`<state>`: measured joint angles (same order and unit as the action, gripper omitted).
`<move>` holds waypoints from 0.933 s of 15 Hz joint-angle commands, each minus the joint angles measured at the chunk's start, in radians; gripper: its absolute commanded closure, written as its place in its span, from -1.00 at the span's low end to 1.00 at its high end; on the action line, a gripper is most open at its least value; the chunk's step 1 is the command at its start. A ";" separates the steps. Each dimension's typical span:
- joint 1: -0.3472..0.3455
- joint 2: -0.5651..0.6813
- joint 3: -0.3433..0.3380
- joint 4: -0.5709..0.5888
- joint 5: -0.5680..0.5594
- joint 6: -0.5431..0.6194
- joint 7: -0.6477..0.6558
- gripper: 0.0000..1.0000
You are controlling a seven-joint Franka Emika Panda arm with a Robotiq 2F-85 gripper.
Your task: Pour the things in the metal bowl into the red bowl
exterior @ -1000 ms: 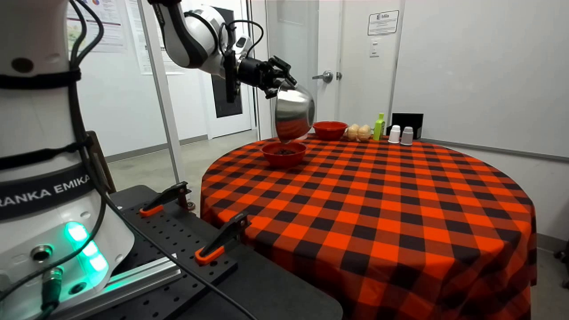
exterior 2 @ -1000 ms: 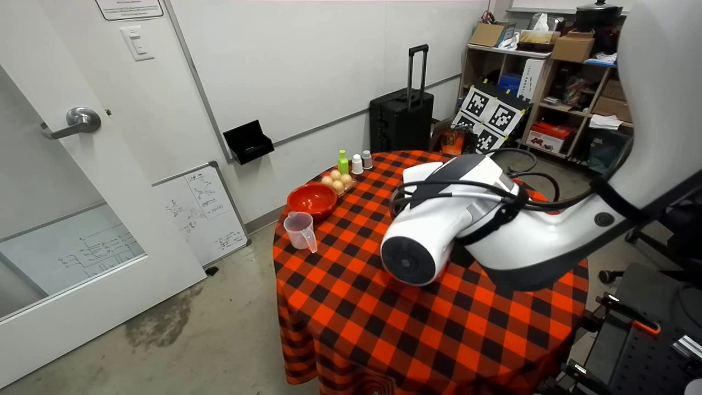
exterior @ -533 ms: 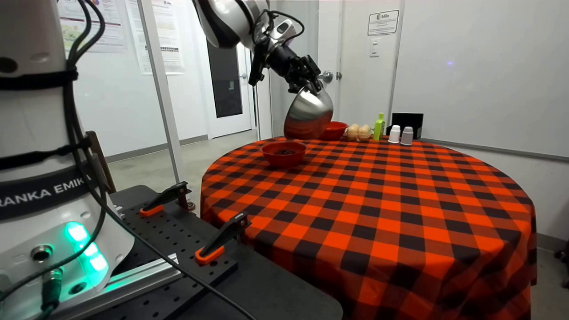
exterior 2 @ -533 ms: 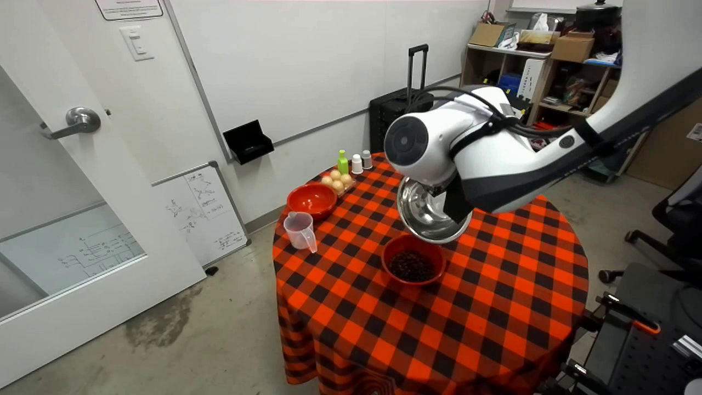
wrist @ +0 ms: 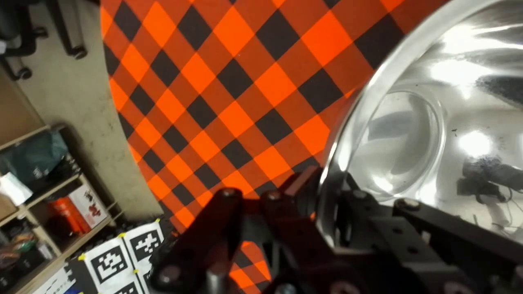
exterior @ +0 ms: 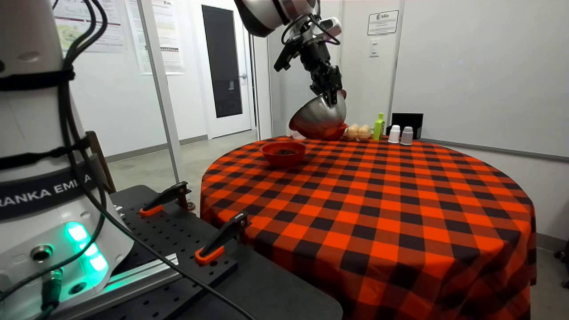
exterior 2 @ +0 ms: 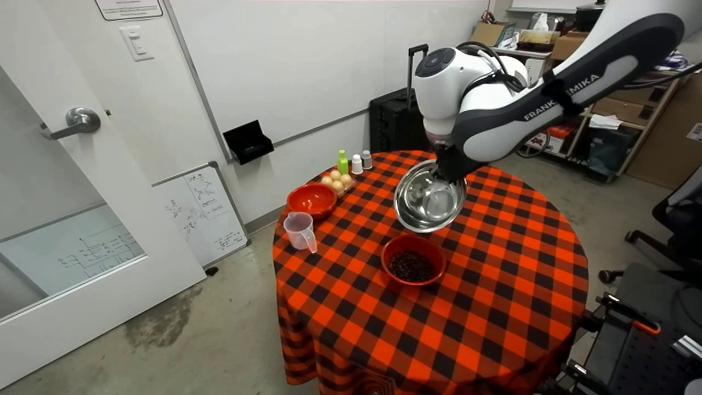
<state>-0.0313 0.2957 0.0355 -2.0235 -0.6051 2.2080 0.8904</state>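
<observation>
My gripper (wrist: 325,188) is shut on the rim of the shiny metal bowl (wrist: 461,110), one finger inside and one outside. In both exterior views the metal bowl (exterior: 316,116) (exterior 2: 428,192) hangs above the table, tilted, beyond the red bowl. Its visible inside is bare except for a few tiny dark specks. The darker red bowl (exterior: 284,160) (exterior 2: 421,244) stands upright on the table with a heap of small dark pieces (exterior 2: 411,267) in it. The red bowl is out of the wrist view. In an exterior view the gripper (exterior: 330,98) points down at the bowl's rim.
A brighter orange-red bowl (exterior 2: 311,201) stands near the table's edge beside a clear measuring cup (exterior 2: 300,230). An egg pack (exterior 2: 337,181), a green bottle (exterior 2: 343,163), a white cup (exterior 2: 357,164) and a grey cup (exterior 2: 367,159) stand near it. A checkered cloth (exterior: 378,200) covers the round table.
The metal bowl has swung from a steep tilt over the red bowl back toward level. My gripper has carried it away from the red bowl and turned to point more downward.
</observation>
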 commanded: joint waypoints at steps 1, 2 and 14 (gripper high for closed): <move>-0.003 0.055 -0.040 0.078 0.230 0.046 -0.081 0.97; -0.009 0.062 -0.051 0.086 0.297 0.055 -0.097 0.97; -0.113 -0.005 -0.107 -0.138 0.989 0.379 -0.196 0.97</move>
<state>-0.1304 0.3374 -0.0789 -2.0434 0.2390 2.4497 0.7367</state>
